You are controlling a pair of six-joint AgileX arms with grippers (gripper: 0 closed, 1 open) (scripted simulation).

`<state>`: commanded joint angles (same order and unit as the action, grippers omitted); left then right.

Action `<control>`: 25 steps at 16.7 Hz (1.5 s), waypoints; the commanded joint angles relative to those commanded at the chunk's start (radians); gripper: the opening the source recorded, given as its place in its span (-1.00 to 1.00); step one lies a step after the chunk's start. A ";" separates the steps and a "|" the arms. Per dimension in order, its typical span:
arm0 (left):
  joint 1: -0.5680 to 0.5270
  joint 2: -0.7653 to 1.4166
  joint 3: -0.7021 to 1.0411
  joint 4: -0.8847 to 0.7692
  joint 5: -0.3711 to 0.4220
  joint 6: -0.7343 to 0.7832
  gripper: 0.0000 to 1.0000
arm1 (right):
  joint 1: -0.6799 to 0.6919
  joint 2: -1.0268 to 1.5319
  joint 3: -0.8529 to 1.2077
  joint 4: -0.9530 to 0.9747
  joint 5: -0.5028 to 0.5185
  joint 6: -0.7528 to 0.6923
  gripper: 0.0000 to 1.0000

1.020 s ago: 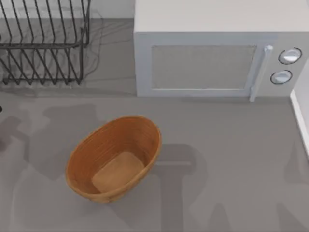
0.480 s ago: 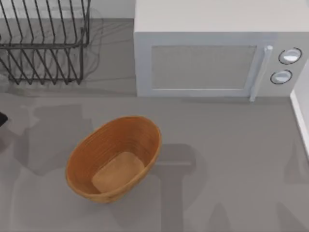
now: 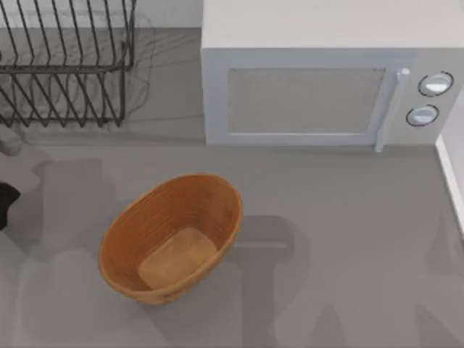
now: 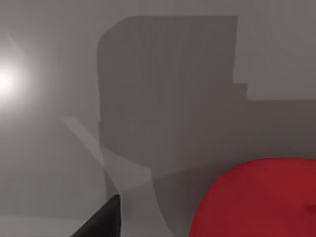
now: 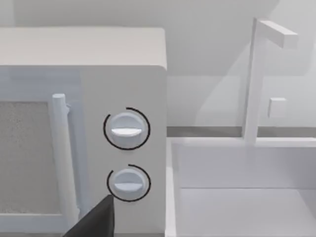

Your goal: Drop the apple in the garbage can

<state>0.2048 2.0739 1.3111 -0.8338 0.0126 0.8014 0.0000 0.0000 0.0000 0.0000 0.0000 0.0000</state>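
Garbage can (image 3: 170,238) sits before microwave (image 3: 319,87) and rack (image 3: 65,65); apple (image 4: 256,197) beside left end effector (image 3: 6,203), grip unclear

Under my left wrist the apple (image 4: 256,200) is plain red. The garbage can (image 3: 171,238) is ribbed orange-brown, paler at bottom. Microwave (image 3: 319,80) white, wire rack (image 3: 65,65) black, table (image 3: 348,239) grey.

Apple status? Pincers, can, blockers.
Left pincer at the table's left edge, apple close at its wrist. Right pincer faces the microwave. Garbage can empty, path open.
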 joint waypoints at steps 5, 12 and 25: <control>0.000 0.000 0.000 0.000 0.000 0.000 0.25 | 0.000 0.000 0.000 0.000 0.000 0.000 1.00; 0.000 0.000 0.000 0.000 0.000 0.000 -0.81 | 0.000 0.000 0.000 0.000 0.000 0.000 1.00; 0.001 -0.022 0.046 -0.038 -0.010 0.007 -1.00 | 0.000 0.000 0.000 0.000 0.000 0.000 1.00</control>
<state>0.2061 2.0519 1.3576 -0.8719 0.0028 0.8080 0.0000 0.0000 0.0000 0.0000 0.0000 0.0000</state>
